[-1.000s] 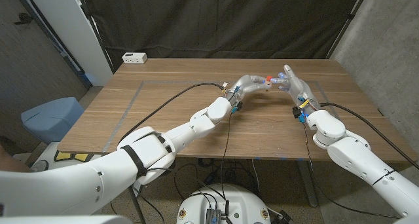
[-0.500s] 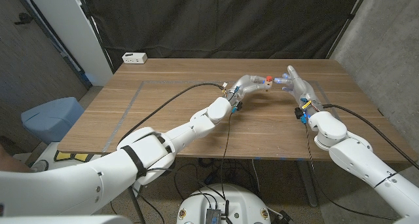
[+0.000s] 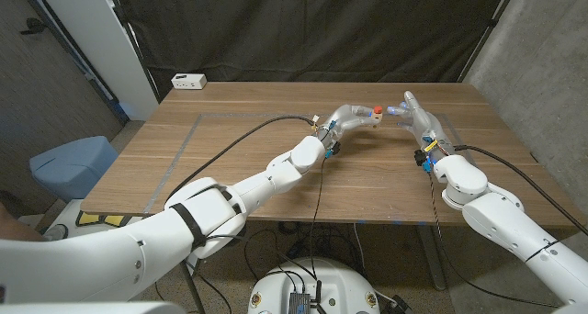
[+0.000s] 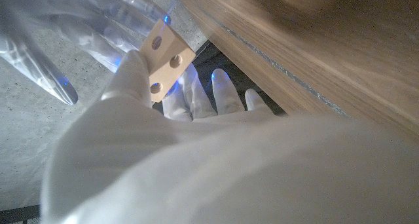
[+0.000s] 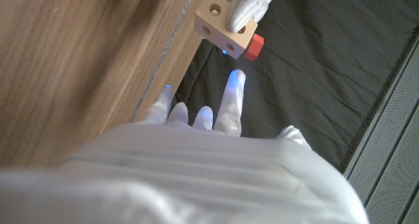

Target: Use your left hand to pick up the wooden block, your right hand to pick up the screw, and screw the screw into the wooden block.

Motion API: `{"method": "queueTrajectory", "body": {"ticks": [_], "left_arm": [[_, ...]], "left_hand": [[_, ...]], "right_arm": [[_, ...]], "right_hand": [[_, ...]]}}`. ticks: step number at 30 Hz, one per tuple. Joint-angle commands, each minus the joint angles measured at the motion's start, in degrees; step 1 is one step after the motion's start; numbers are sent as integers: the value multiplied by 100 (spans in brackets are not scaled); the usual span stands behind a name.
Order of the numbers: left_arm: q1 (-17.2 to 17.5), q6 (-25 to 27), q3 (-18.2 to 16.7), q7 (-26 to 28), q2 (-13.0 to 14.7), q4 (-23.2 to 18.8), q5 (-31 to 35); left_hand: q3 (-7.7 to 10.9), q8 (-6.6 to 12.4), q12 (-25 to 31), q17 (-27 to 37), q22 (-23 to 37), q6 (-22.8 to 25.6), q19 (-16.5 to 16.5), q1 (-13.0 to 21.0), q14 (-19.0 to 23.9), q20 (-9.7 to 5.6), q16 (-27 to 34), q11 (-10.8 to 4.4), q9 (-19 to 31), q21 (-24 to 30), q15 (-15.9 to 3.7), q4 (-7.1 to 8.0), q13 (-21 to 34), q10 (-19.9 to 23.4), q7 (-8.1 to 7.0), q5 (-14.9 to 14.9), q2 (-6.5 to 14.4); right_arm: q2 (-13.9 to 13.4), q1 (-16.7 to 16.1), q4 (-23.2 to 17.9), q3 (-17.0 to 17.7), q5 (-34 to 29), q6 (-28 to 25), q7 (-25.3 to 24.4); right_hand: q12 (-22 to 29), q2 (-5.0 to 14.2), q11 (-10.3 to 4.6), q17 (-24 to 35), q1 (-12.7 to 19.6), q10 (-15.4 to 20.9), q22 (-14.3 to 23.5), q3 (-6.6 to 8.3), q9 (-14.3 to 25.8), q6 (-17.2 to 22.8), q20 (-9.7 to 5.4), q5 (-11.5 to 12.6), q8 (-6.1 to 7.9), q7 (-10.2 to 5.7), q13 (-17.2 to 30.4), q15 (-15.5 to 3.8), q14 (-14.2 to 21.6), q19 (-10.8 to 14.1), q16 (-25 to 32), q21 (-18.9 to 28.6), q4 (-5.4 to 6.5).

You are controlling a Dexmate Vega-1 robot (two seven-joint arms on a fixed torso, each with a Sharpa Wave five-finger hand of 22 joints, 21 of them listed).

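Wooden block point(image 5: 226, 24): pale, matt bare wood. Screw point(image 5: 254, 46): red, smooth plastic look. Table point(image 3: 239, 158): brown wood grain, low sheen.

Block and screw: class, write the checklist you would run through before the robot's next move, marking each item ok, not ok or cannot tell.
1. Left robot hand holds the block: ok.
2. Block lifted off the table: ok.
3. Red screw sits in the block: ok.
4. Screw fully driven in: cannot tell.
5. Right robot hand grips the screw: not ok, fingers apart from it.
6. Spare holes in the block visible: ok.
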Motion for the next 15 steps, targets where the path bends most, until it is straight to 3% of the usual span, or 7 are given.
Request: {"method": "queueTrajectory", "body": {"ticks": [1, 15], "left_arm": [[-16, -25, 14, 15, -13, 17, 16], [-51, -49, 31, 51, -63, 108, 36]], "left_hand": [[317, 40, 85, 25, 23, 472, 34, 50, 63, -4, 7, -40, 31, 26, -507, 260, 60, 63, 108, 44, 490], [319, 40, 85, 28, 23, 472, 32, 40, 63, 3, 8, -39, 31, 24, -505, 264, 59, 58, 111, 43, 493]], "right_arm": [[-34, 100, 76, -32, 15, 7, 161], [-63, 328, 300, -152, 101, 126, 541]], "right_hand": [[-31, -66, -7, 21, -3, -102, 26, -48, 6, -163, 18, 2, -18, -29, 15, 29, -79, -62, -35, -12, 17], [-41, -103, 11, 32, -87, -438, 28, -112, 0, -716, 12, -4, -35, -81, 15, 80, -322, -238, -71, -31, 60]]}}
